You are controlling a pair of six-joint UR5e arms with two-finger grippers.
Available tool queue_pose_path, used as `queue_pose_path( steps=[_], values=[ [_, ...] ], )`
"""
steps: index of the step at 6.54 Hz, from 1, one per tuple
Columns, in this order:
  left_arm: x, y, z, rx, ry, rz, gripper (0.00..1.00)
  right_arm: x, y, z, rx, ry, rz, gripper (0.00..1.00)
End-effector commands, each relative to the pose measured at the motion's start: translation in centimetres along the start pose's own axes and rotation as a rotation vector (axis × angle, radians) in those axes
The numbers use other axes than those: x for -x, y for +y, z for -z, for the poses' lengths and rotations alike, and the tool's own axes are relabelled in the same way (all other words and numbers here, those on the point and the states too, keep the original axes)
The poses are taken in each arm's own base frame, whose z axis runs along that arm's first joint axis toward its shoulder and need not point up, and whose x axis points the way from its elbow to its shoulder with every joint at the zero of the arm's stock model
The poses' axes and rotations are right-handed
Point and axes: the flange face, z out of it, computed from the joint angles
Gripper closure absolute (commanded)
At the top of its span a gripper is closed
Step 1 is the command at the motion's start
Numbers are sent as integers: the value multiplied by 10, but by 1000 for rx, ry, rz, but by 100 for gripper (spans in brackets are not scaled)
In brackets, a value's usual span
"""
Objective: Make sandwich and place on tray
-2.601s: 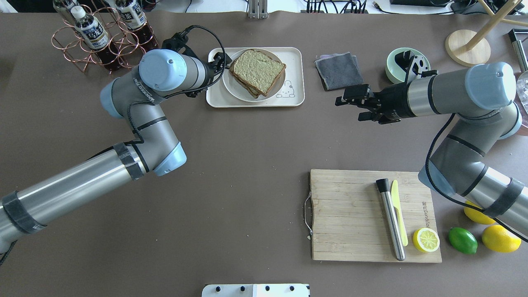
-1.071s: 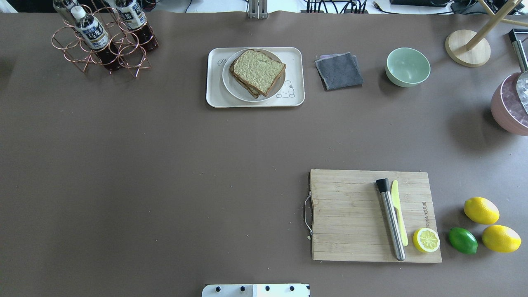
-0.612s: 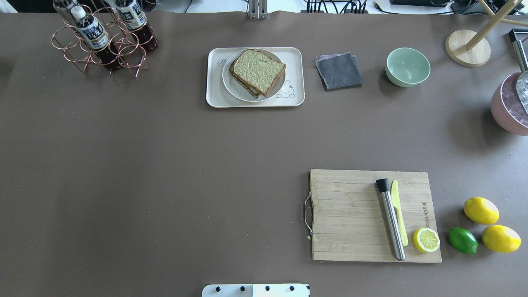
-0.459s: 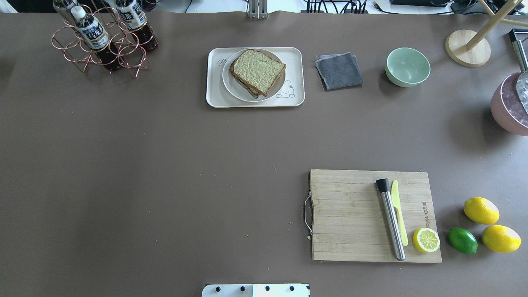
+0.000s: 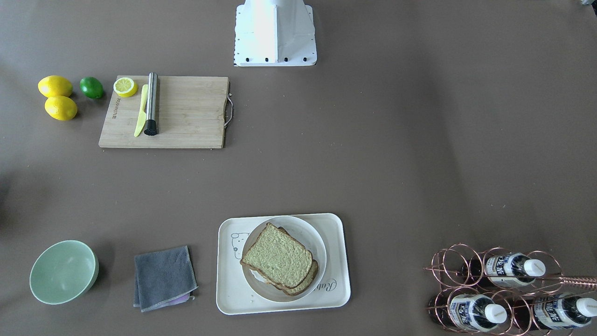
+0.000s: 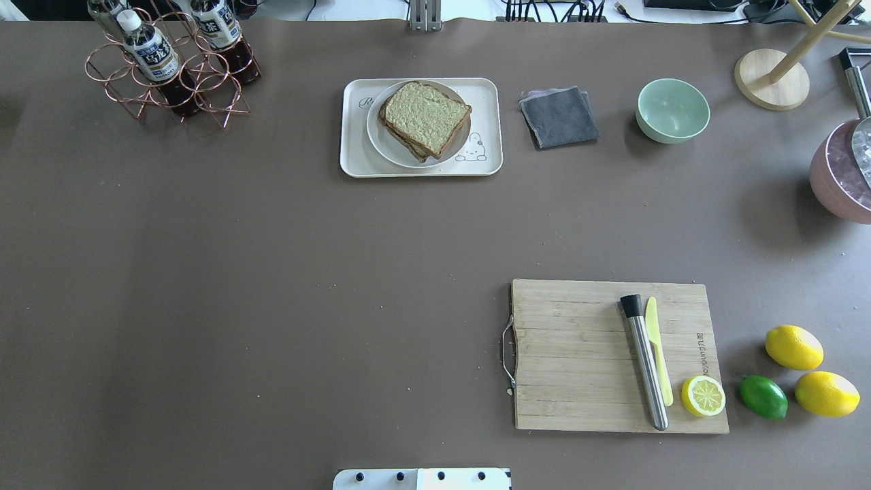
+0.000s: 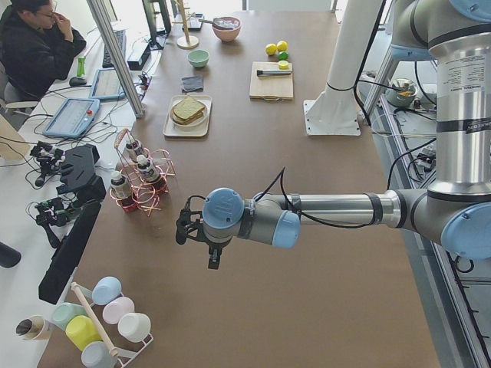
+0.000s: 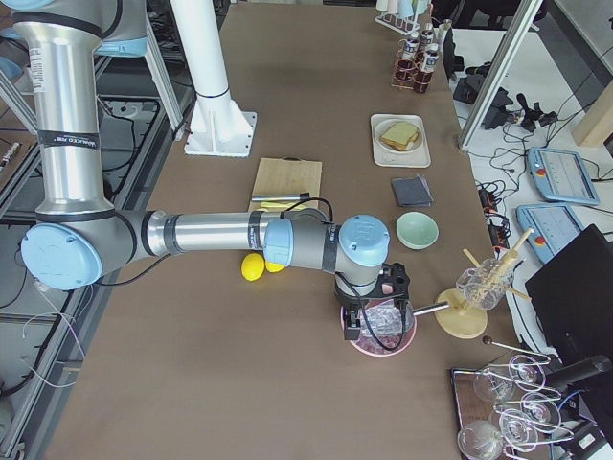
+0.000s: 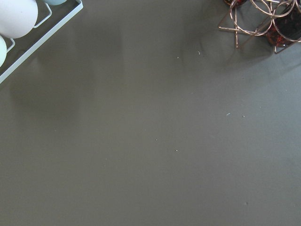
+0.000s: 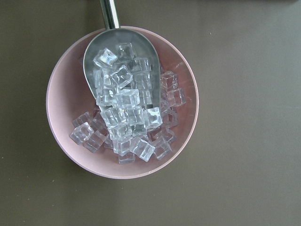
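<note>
sandwich point(image 6: 425, 117) on plate point(image 6: 381, 143) in tray point(image 6: 354, 163), filling hidden.

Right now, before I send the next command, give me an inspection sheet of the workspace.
Surface: brown table cover, a few pale specks.
Job's things: sandwich lies on a round white plate, which sits on the tray.
Clutter: cutting board with steel muddler, yellow knife and lemon half; two lemons; lime; green bowl; grey cloth; bottle rack; pink ice bowl with scoop.
Grippers: left gripper hangs over bare table near the bottle rack; right gripper over the pink ice bowl; both open.
Cables: left wrist cable, right wrist cable; nothing seen on the table.
Surroundings: seated operator at the side bench.
</note>
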Motion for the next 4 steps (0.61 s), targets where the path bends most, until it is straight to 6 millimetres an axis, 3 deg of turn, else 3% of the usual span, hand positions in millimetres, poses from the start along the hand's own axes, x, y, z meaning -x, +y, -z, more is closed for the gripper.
queue_pose_path(
  steps=[1, 2, 4],
  values=[
    [3, 1, 5, -19, -82, -12, 3, -2, 2, -3, -11, -10, -10, 1],
    [3, -3, 15, -51, -230, -36, 3, -2, 2, -4, -11, -10, -10, 0],
    [-11, -15, 13, -39, -230, -49, 3, -2, 2, -4, -11, -10, -10, 0]
  ],
)
